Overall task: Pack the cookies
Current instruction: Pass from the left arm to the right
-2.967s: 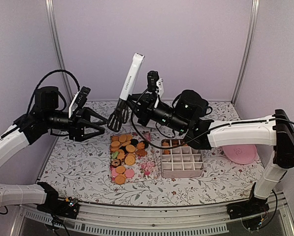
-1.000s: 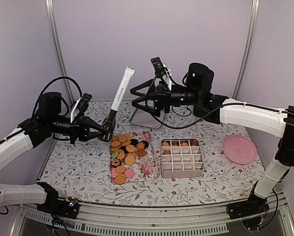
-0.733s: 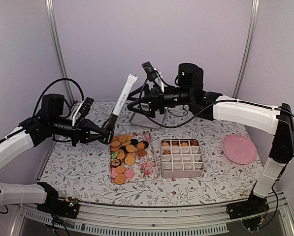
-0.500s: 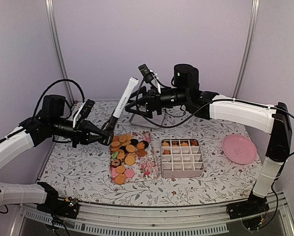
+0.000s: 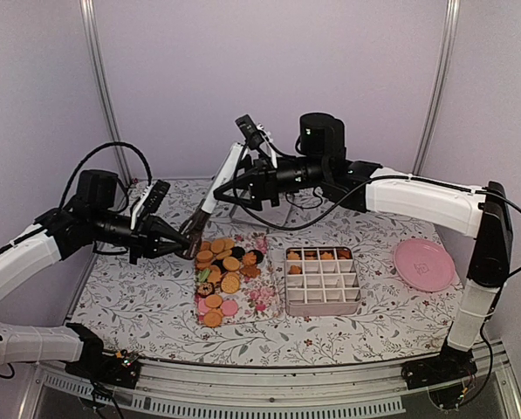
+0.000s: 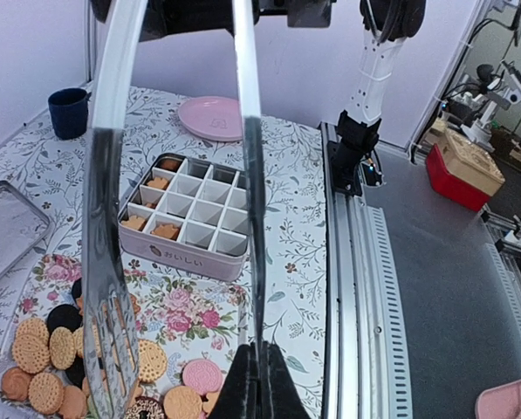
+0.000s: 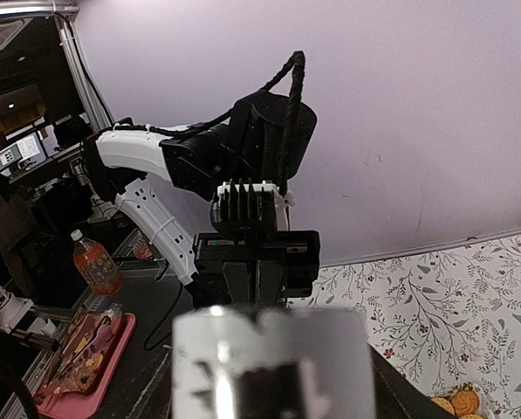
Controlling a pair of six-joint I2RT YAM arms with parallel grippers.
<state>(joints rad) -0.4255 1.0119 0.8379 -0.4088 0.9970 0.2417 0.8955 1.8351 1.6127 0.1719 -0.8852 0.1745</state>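
Moved since three seconds ago: long steel tongs with a white plastic handle (image 5: 216,183), then carried by the right pincer (image 5: 229,180), now held near the blade end by the left pincer (image 5: 187,245), which is clamped on one steel arm. The right pincer has drawn off and returned to the handle's top, its jaws apparently spread either side of it and not closed. Stock: small round flat cookies (image 5: 221,266), mostly orange-golden with a few dark brown, pink and one green, heaped on a rectangular flower-printed tray (image 5: 264,297) on the floral-clothed bench (image 5: 129,297). Packed so far: a few orange pieces in the back cells of the pale tin box with a white divider grid (image 5: 323,302), which stands just beside the tray. Most cells are bare and nearly all stock is unpacked. Judged early, with the tool handover in hand. Position: the heap's far left corner lies just below the left pincer and the tong blades, contact not discernible. The right pincer is well above the heap.
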